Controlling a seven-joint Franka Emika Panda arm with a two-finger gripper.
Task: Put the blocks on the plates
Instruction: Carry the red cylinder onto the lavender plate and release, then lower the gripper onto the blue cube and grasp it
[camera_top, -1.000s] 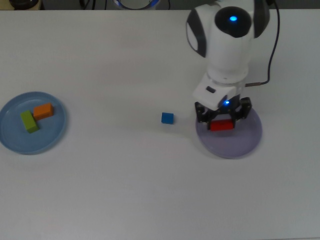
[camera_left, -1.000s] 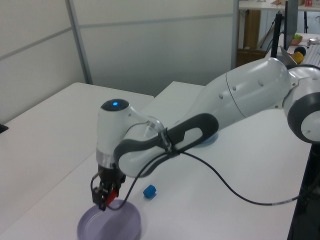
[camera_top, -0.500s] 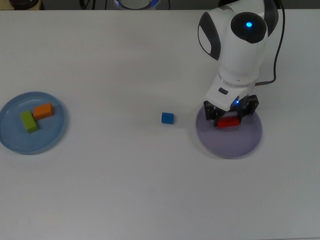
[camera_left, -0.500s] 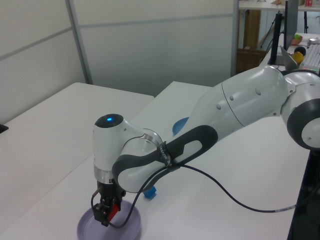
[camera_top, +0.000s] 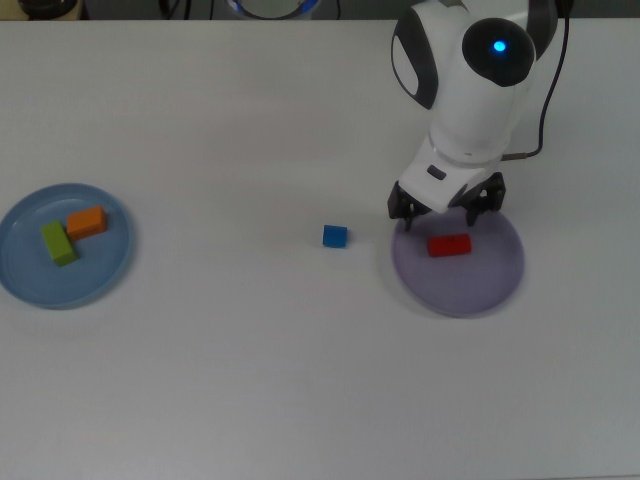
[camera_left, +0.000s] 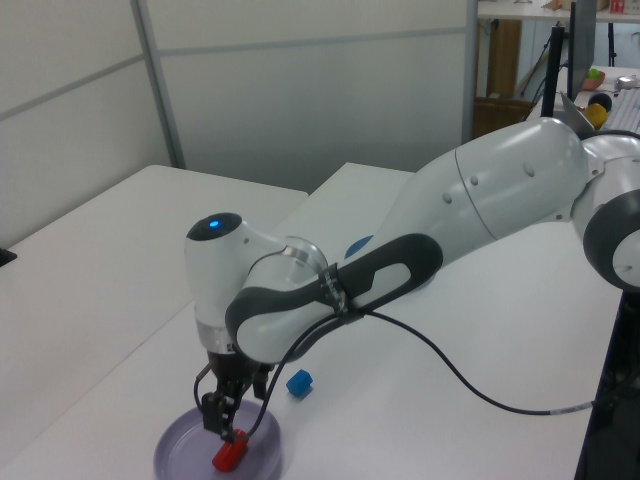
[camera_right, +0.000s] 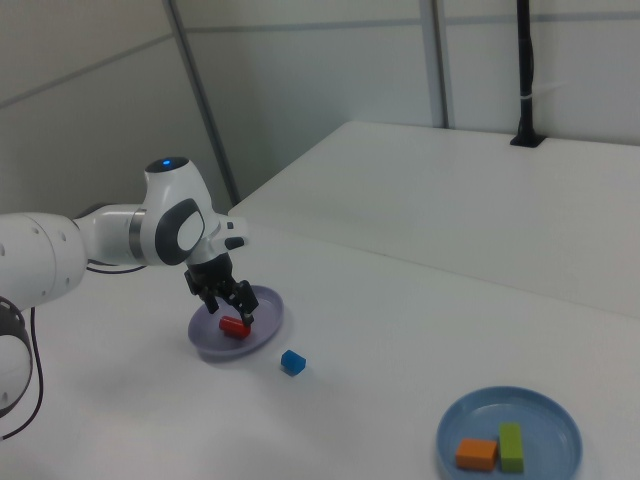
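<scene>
Claw (camera_top: 447, 210) spread wide and empty, hanging just above the lavender plate's (camera_top: 495, 283) far rim in the top view! Largest first: the white table (camera_top: 250, 350) carries it all. That lavender plate holds the red block (camera_top: 449, 245), lying flat near its middle. Way off at the top view's left, the light blue plate (camera_top: 20, 280) has the green brick (camera_top: 58, 243) and the orange block (camera_top: 87, 221) touching at a corner. Smallest of all, the blue cube (camera_top: 335, 236), alone on the table just beside the lavender plate. It looks light, stiff and hard-edged, so a pinch across two opposite flat faces should do. Half a second ago the red block sat clamped between the fingers; now it's released and the claw has shifted aside
</scene>
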